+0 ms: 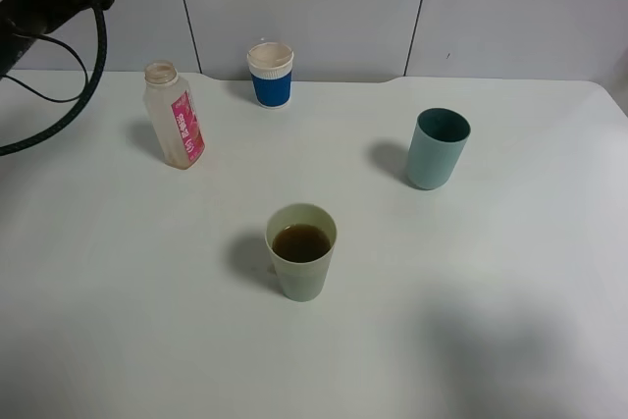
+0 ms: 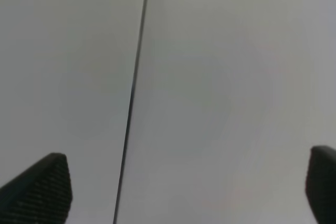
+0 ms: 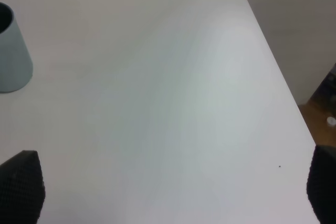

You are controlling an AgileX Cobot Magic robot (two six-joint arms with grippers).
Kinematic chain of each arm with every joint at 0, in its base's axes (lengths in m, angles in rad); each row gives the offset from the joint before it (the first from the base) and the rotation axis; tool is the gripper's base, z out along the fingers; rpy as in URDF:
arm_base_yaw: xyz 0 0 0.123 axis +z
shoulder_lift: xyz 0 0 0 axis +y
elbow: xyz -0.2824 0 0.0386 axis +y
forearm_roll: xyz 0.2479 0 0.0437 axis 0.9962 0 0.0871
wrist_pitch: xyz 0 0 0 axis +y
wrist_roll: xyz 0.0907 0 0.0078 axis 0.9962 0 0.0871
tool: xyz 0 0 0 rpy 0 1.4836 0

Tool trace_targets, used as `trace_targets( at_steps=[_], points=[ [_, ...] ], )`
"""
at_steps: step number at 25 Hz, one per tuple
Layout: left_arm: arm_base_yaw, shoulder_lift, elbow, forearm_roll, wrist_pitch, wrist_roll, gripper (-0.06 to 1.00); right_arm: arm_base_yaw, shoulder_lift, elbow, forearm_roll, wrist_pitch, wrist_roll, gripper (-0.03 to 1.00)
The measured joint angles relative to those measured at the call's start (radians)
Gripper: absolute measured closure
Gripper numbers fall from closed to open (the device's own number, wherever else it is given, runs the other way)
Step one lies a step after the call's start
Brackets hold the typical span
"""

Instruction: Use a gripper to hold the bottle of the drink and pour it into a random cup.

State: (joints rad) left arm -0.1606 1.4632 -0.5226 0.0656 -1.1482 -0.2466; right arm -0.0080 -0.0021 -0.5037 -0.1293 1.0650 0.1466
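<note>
The bottle [image 1: 175, 115] stands upright at the back left of the white table [image 1: 491, 272]; it is clear with a pink label and looks nearly empty. The pale yellow-green cup [image 1: 301, 251] stands in the middle front and holds brown drink. My left gripper [image 2: 184, 187] is open and empty, its black fingertips [image 2: 42, 187] facing a white wall panel; only part of its arm shows at the top left of the exterior view. My right gripper [image 3: 173, 187] is open and empty above the table's right side, out of the exterior view.
A teal-grey tumbler [image 1: 438, 148] stands at the right, also in the right wrist view [image 3: 11, 51]. A white paper cup with a blue sleeve [image 1: 271, 74] stands at the back. A black cable [image 1: 69, 95] loops over the far left. The table's right edge [image 3: 273, 61] drops to the floor.
</note>
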Motion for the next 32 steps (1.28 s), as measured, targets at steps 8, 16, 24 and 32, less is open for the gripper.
trace_targets(
  at_steps=[8,16,24,32],
  points=[
    [0.000,-0.190,0.001,0.030,0.155,-0.067,0.10,0.000,0.000,0.000,0.000,0.000,0.000,-0.03],
    [0.000,-0.335,0.001,0.042,0.290,-0.139,0.10,0.000,0.000,0.000,0.000,0.000,0.000,-0.03],
    [0.000,-0.544,0.001,0.046,0.578,-0.038,0.10,0.000,0.000,0.000,0.000,0.000,0.000,-0.03],
    [0.000,-0.770,0.001,0.047,0.943,0.025,0.10,0.000,0.000,0.000,0.000,0.000,0.000,-0.03]
  ],
)
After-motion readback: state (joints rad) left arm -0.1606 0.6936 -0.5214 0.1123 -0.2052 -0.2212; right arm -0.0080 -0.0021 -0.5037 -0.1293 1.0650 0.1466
